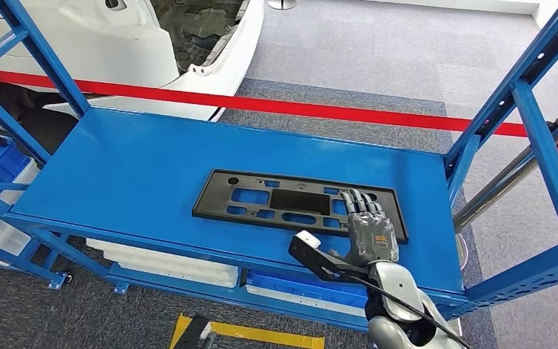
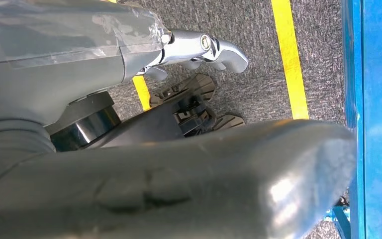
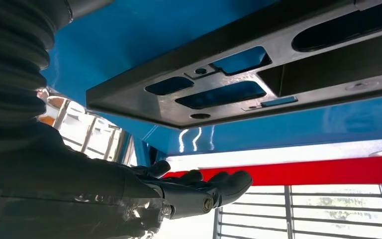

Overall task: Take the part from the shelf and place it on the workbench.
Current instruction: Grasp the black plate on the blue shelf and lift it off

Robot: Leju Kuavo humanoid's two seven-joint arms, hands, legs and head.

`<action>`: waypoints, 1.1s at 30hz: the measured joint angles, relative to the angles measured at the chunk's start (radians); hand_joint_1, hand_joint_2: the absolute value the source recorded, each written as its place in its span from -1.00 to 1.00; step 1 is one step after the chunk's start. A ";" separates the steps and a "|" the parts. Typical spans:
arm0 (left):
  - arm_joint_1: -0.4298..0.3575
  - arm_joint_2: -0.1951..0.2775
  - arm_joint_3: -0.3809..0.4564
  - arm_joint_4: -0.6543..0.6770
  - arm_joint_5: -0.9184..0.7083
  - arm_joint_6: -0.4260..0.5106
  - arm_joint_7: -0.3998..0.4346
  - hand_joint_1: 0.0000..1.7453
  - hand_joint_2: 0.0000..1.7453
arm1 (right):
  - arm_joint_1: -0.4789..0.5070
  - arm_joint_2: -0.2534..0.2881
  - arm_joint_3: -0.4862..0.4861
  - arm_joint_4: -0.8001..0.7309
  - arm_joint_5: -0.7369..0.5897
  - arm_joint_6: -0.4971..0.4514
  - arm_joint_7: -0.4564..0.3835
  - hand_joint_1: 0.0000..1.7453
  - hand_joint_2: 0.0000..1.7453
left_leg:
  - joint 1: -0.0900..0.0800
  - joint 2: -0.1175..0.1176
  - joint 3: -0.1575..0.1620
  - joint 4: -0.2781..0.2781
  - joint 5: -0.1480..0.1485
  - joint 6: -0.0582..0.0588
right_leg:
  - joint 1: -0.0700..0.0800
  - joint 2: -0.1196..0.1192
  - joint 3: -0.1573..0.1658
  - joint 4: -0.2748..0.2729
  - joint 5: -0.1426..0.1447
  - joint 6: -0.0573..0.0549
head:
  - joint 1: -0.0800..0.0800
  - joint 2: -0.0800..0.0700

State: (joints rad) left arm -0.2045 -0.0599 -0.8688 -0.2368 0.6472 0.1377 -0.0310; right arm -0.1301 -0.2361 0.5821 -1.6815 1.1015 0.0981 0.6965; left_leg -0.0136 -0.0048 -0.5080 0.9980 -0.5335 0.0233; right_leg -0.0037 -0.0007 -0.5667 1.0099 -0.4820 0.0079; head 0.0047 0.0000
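From the head view, the black part (image 1: 299, 205), a flat rectangular plate with cut-out slots, lies flat on the blue shelf (image 1: 138, 174), a little right of the frame's centre. The right hand (image 1: 369, 227) comes up from the lower right with its fingers stretched out and apart over the plate's right end; it grips nothing, and I cannot tell whether the fingertips touch the plate. A red barrier tape (image 1: 298, 109) crosses the upper half of the frame behind the shelf, with a white car body (image 1: 138, 43) at the upper left.

In the left wrist view, the left hand (image 2: 199, 50) hangs over grey carpet (image 2: 258, 79) marked with yellow lines (image 2: 289, 59). Its silver fingers are slightly curled and hold nothing.

In the right wrist view, the part (image 3: 258, 74) fills the upper half of the frame against the blue surface, and the dark fingers (image 3: 219, 186) sit at the lower centre, extended and apart from it, empty.
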 joint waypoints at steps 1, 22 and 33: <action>0.000 0.000 0.000 0.000 0.000 0.000 0.001 -1.00 -1.00 | 0.000 0.000 0.000 0.004 -0.006 0.000 0.000 -1.00 1.00 | 0.000 0.000 0.000 0.000 0.000 0.000 | 0.000 0.000 0.000 0.000 0.000 0.000 | 0.000 0.000; -0.003 0.001 0.000 0.000 0.004 0.008 0.005 -1.00 -1.00 | -0.029 0.000 -0.088 0.192 -0.024 -0.002 0.000 -1.00 1.00 | 0.000 0.000 0.000 0.000 0.000 0.000 | 0.000 0.000 0.000 0.000 0.000 0.000 | 0.000 0.000; -0.003 0.003 0.000 0.000 0.002 0.009 0.005 -1.00 -1.00 | -0.045 0.000 -0.135 0.246 0.082 -0.013 0.000 -1.00 1.00 | 0.000 0.000 0.000 0.000 0.000 0.000 | 0.000 0.000 0.000 0.000 0.000 0.000 | 0.000 0.000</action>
State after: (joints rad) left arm -0.2080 -0.0573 -0.8690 -0.2368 0.6489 0.1471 -0.0264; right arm -0.1755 -0.2365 0.4475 -1.4351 1.1832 0.0848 0.6966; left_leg -0.0138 -0.0048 -0.5080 0.9978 -0.5335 0.0233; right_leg -0.0037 -0.0008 -0.5668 1.0099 -0.4820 0.0079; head 0.0048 0.0000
